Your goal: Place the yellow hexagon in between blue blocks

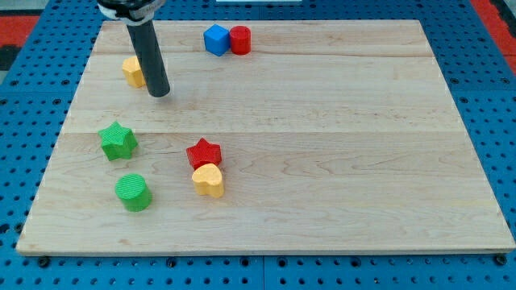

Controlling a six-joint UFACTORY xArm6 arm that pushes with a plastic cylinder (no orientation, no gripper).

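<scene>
**Tip at yellow block, top-left**

My tip (160,93) sat just off the right side of the yellow hexagon block (133,72). No jaws on this rod. Blue cube (216,39) lay well right of the hexagon, against the red cylinder (240,39).

I'm working in a lab setup — a wooden board (322,121) on a blue perforated bench (32,121) — toy blocks scattered.

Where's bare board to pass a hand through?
Free: the whole right half, right of the red cylinder and yellow heart; also the centre band between blue cube and red star. Crowded: left side, with my tip near the yellow hexagon, green star, green cylinder.
</scene>
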